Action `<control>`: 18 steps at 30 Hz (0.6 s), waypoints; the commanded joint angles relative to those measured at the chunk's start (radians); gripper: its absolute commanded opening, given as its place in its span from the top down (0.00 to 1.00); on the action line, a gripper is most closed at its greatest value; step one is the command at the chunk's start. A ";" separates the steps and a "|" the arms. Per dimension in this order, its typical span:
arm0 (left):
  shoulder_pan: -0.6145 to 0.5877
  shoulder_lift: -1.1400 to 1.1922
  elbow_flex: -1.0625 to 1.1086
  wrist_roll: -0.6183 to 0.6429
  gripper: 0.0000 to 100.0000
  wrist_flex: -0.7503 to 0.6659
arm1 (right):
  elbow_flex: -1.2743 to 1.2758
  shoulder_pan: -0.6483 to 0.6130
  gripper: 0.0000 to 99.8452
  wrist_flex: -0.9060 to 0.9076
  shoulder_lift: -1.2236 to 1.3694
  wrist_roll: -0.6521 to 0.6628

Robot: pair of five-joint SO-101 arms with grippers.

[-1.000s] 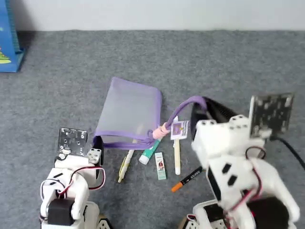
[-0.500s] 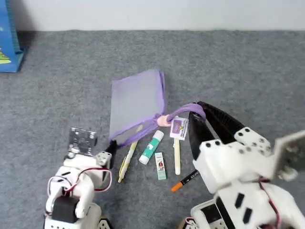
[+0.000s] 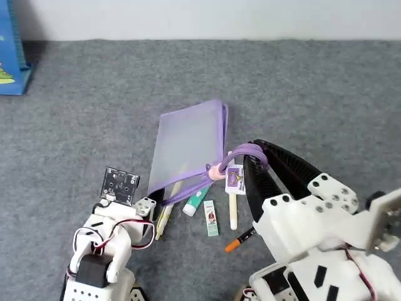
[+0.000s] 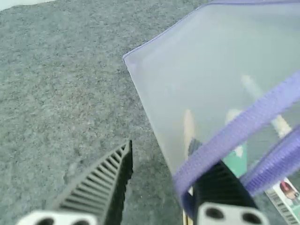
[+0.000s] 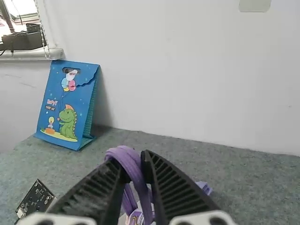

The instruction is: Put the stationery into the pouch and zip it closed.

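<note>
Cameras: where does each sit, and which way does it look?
High view: fixed above the table, looking down on the pouch; both arms show.
Left wrist view: on the left wrist, facing the pouch; left gripper shows.
Right wrist view: on the right wrist, facing the blue bag; right gripper pinches the strap.
Shared: the pouch, in high and left wrist views.

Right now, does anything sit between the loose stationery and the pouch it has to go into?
No separate object does. The pen, glue stick, eraser, pencil and marker lie on the carpet by the pouch's lower edge, which overlaps the pen and glue stick. The right claw grips its strap.
</note>
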 commanded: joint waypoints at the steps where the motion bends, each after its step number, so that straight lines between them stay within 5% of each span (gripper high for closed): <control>1: -0.038 -0.008 -0.025 0.006 0.91 -0.028 | -0.054 -0.002 0.99 -0.001 -0.001 0.005; 3: -0.092 -0.008 -0.064 0.008 1.00 -0.025 | -0.051 -0.002 0.99 -0.001 -0.001 0.005; 8: -0.196 -0.008 -0.163 0.011 0.99 0.043 | -0.051 -0.002 0.97 0.056 0.010 0.006; 14: -0.209 -0.008 -0.291 0.012 0.99 0.175 | -0.032 -0.004 0.68 0.286 0.070 0.000; 18: -0.204 -0.006 -0.315 0.012 0.99 0.196 | -0.034 -0.008 0.68 0.397 0.119 -0.002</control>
